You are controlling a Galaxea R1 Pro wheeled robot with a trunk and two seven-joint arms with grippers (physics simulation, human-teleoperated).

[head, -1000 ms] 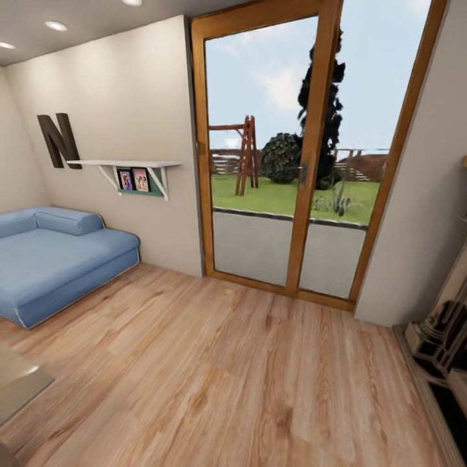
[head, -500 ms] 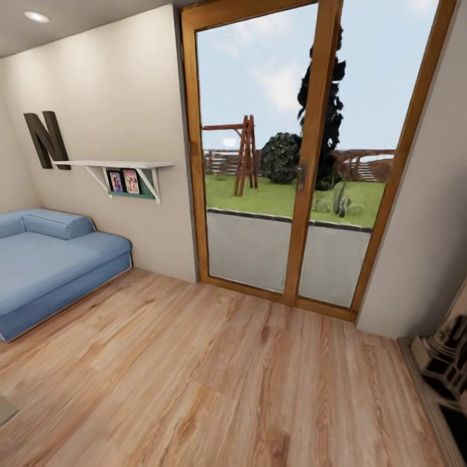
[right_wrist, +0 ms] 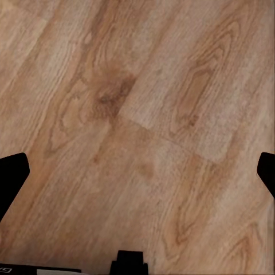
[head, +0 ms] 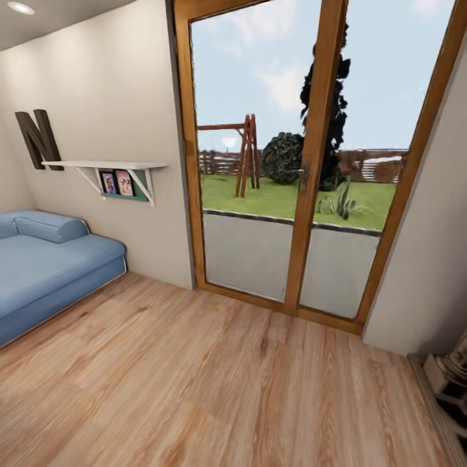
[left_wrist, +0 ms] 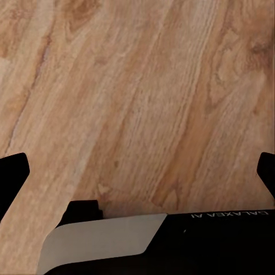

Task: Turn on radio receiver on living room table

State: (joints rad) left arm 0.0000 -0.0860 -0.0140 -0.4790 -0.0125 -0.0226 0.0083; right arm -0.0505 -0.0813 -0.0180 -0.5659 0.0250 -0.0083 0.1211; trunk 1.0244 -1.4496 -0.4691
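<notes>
Living room (head: 214,363) is what I've got on the head cam: light wood plank floor (head: 194,389) running up to a tall wood-framed glass door (head: 298,162). Through the glass: lawn, a wooden swing frame (head: 245,154), a dark tree (head: 324,104), fence line. Blue sofa (head: 45,266) sits at the left edge against the beige wall (head: 110,97), one bolster cushion on its far end. Above it, a white wall shelf (head: 104,167) on brackets with two small framed pictures (head: 117,183) tucked under it, and a big dark letter N (head: 37,139) mounted on the wall just past the shelf's left end. One recessed ceiling light (head: 21,8) top left. Lower right corner shows a pale stepped moulding with a dark opening (head: 451,383), partly cut off by the frame; can't say more than that.

I can't place the radio or its surface from these frames.

Left hand (left_wrist: 137,172): wrist cam looks straight down at bare plank floor. Both black fingertips (left_wrist: 12,172) sit at opposite edges of the frame, spread wide, nothing between them, so released. Black arm housing with white lettering and a grey panel crosses the near edge.

Right hand (right_wrist: 137,172): same picture, fingertips (right_wrist: 11,172) far apart at the frame edges, floor grain and a knot between them, released, holding nothing.
</notes>
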